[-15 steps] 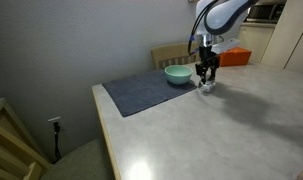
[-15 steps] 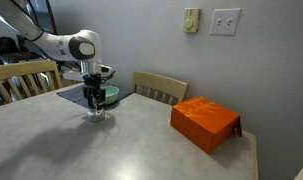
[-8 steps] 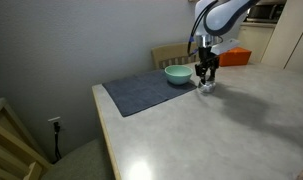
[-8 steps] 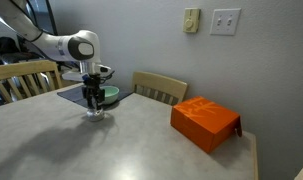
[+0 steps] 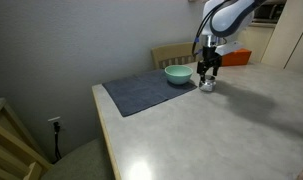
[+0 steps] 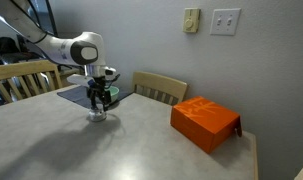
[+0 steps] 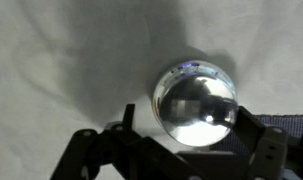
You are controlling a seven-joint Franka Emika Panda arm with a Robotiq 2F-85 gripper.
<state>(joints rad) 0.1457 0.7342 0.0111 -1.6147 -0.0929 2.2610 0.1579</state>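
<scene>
A shiny metal object (image 5: 206, 86) (image 6: 96, 114) stands upright on the pale table (image 5: 201, 135), just off the corner of a grey mat (image 5: 141, 92). My gripper (image 5: 208, 69) (image 6: 101, 94) hangs right above it and is open. In the wrist view I look straight down on the object's shiny top; my gripper (image 7: 186, 114) straddles it, one finger on each side of the rim, with a small gap on the left. A teal bowl (image 5: 177, 74) (image 6: 110, 96) sits on the mat right behind the object.
An orange box (image 6: 204, 123) (image 5: 237, 57) lies near the table's far corner. Wooden chairs (image 6: 159, 88) (image 6: 16, 80) stand against the table edges. A wall with switch plates (image 6: 225, 20) is behind.
The jaws were shut round the metal object and have now opened. The gripper has shifted a little sideways and the object stays on the table.
</scene>
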